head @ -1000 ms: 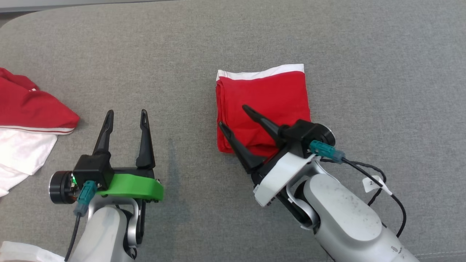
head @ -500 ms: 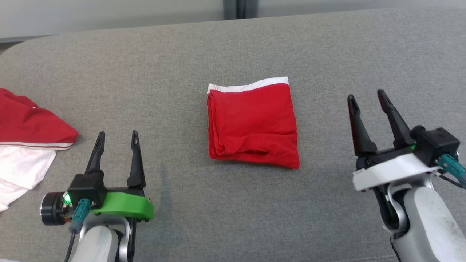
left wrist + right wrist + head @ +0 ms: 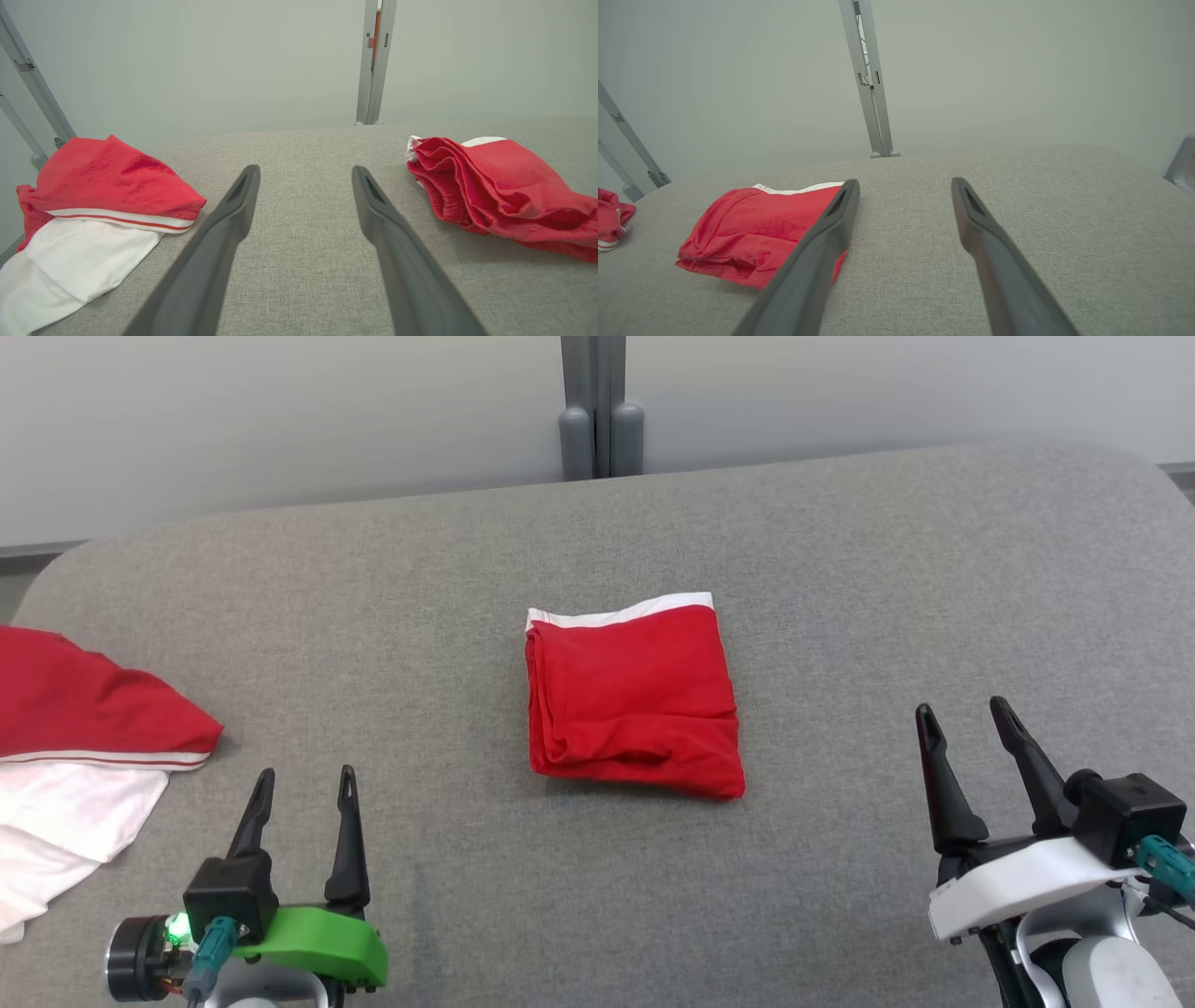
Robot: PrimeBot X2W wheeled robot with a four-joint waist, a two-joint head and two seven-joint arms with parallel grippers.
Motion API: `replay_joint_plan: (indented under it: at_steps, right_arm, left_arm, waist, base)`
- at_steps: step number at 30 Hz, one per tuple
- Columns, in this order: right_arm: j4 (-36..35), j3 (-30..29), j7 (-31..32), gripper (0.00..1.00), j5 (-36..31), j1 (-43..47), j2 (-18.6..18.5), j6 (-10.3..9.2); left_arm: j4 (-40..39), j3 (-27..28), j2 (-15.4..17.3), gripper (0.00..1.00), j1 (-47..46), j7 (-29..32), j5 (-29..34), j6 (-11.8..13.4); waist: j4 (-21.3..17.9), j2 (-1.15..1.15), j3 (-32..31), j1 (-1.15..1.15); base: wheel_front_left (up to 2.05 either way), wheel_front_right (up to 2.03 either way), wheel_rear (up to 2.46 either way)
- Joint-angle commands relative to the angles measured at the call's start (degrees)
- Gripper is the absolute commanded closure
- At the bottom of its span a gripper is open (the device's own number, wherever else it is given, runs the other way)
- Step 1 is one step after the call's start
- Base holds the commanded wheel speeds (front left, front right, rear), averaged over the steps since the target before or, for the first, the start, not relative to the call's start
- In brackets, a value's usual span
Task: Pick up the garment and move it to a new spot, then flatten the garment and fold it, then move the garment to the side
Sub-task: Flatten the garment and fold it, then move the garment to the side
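A red garment with a white band along its far edge lies folded into a small square in the middle of the grey table. From the left wrist it sits at the right; from the right wrist it sits at the left. My left gripper is open near the front left, well apart from the garment. At the front right my right gripper is open too, with nothing between its fingers.
A second red and white garment lies crumpled at the table's left edge, also in the left wrist view. A grey post stands against the pale wall behind the table's far edge.
My right gripper has left the folded garment and drawn back to the front right. The head camera has tilted up, showing the wall and post. The garment lies still.
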Motion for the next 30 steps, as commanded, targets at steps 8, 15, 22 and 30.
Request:
replay_joint_plan:
  at_steps: [8, 15, 22, 30]
  right_arm:
    - [-2.2, -0.4, 2.2, 0.0, -0.8, 3.4, 0.5, -0.06]
    - [-2.7, -0.1, 3.0, 0.0, -1.2, 4.0, 0.7, -0.06]
    - [-2.7, 0.2, 2.9, 0.0, -1.0, 3.7, 0.8, -0.06]
    - [-2.4, -0.2, 2.6, 0.0, -0.9, 3.4, 0.7, -0.06]
  left_arm:
    - [-1.1, -0.5, 0.7, 0.0, 2.6, 1.1, -0.5, 0.7]
    - [-1.2, -0.8, 0.9, 0.0, 3.0, 1.3, -0.6, 1.1]
    - [-0.7, -0.8, 1.2, 0.0, 2.3, 1.4, -0.8, 1.3]
    - [-1.1, -1.1, 1.4, 0.0, 1.2, 0.9, -0.9, 1.2]
  waist:
    - [-0.4, 0.0, -3.1, 0.0]
    - [-0.2, 0.0, -3.6, 0.0]
    - [-0.1, 0.0, -3.5, 0.0]
    - [0.4, 0.0, -2.8, 0.0]
  base:
    - [0.0, 0.0, 0.0]
    - [0.0, 0.0, 0.0]
    - [0.0, 0.0, 0.0]
    - [0.0, 0.0, 0.0]
